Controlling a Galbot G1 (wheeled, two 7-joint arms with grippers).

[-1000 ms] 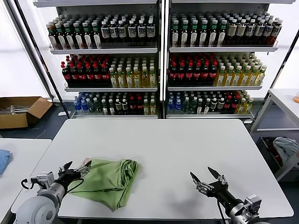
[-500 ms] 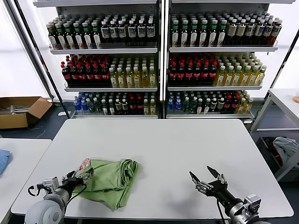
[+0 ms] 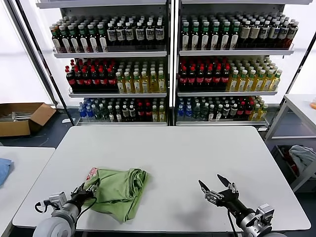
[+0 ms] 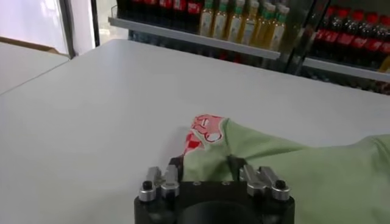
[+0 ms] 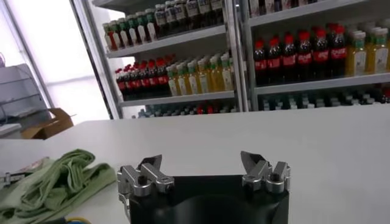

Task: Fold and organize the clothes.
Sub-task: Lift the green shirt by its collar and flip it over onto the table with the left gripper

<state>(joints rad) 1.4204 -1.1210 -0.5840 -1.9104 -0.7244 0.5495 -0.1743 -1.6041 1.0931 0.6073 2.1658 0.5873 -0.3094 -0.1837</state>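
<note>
L gripper (image 4: 206, 163) jaws closing on soft crumpled green shirt (image 3: 118, 190) edge; R gripper (image 3: 214, 186) jaws apart.

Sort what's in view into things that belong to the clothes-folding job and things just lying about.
Job: green shirt, crumpled on the white table; left gripper at its edge; right gripper open over the table.

Lying about: bottle shelves, cardboard box.
</note>
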